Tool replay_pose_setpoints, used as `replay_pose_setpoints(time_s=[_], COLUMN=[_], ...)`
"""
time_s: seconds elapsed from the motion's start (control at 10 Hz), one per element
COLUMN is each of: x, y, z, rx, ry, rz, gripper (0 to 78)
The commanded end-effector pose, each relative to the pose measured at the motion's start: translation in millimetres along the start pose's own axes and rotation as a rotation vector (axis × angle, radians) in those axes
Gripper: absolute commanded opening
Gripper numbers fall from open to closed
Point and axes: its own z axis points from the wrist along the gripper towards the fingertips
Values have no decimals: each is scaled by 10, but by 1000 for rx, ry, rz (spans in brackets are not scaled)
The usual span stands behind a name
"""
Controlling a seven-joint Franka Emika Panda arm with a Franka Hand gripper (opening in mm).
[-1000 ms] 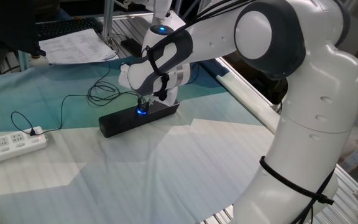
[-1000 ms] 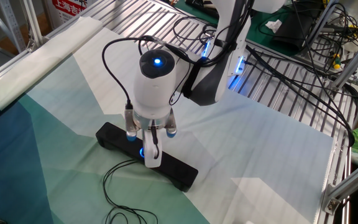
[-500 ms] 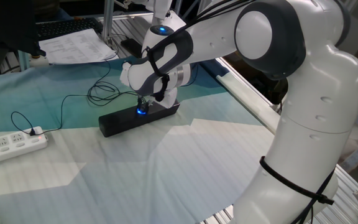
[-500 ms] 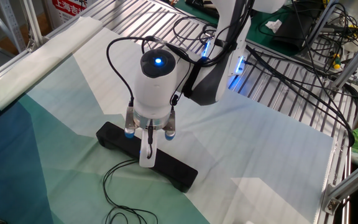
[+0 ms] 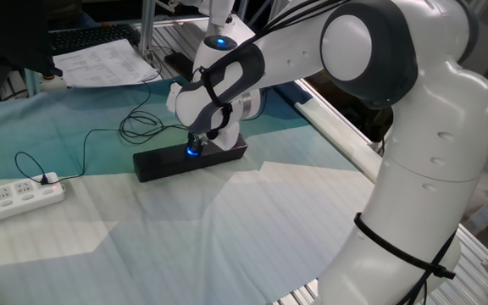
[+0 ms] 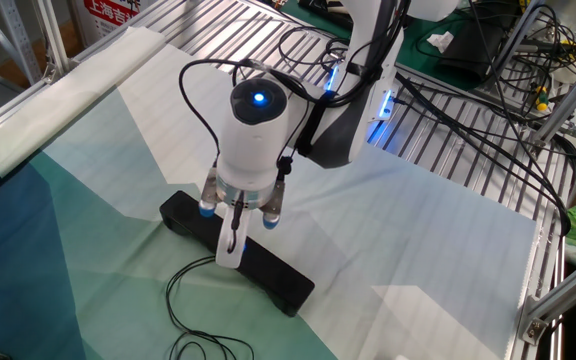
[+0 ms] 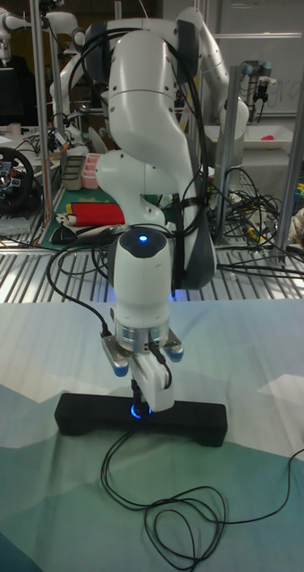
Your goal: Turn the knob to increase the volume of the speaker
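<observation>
In one fixed view the speaker (image 5: 190,159) lies on the cloth-covered surface (image 5: 227,237), its long axis running from lower left up to the right. The claw (image 5: 195,146) comes straight down onto its middle, where the knob (image 5: 193,152) glows blue between the fingers. A white power strip (image 5: 15,197) sits well apart to the left, near the surface's edge, and a thin cable (image 5: 100,135) loops behind the speaker. Wide open cloth lies in front of and to the right of the speaker.

In the other fixed view the speaker (image 6: 238,257) runs from upper left down to the right. The claw (image 6: 230,247) stands over its centre and hides the knob. Bare cloth stretches to the right, as far as the metal slats (image 6: 468,160) at the far edge.

In the tall fixed view the speaker (image 7: 140,418) lies nearly level, left to right, with the face carrying the knob (image 7: 138,410) turned upward. The claw (image 7: 143,402) stands narrow, pinching the knob from above. The cable (image 7: 170,509) curls on the cloth in front.
</observation>
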Motion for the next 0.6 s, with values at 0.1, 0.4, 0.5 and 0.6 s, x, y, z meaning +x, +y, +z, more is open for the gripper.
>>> replay_pose_setpoints(time_s=[0.1, 0.4, 0.5, 0.6], x=[4, 4, 4, 4], y=[-11, -11, -11, -11], z=[13, 14, 14, 14], rx=[-7, -9, -9, -9], ry=[0, 1, 0, 1], rz=[69, 115, 135, 158], gripper=[12, 12, 12, 12])
